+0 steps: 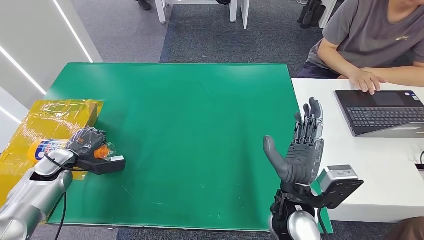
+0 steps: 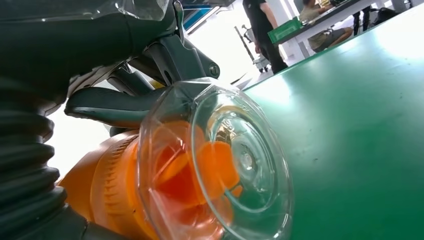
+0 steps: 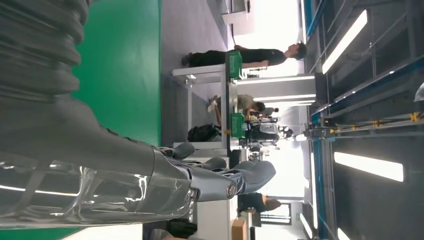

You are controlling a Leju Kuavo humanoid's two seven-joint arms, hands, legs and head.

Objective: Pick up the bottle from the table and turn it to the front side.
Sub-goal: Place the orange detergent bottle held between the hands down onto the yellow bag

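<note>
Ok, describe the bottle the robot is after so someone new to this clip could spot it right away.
Start at the green table and go to its left edge, where crinkled yellow wrapping lies. The bottle lies on its side there under the robot's left hand, which grips it near the neck. It has a blue and white label and an orange top under a clear cap, unlike anything else on the table.
</note>
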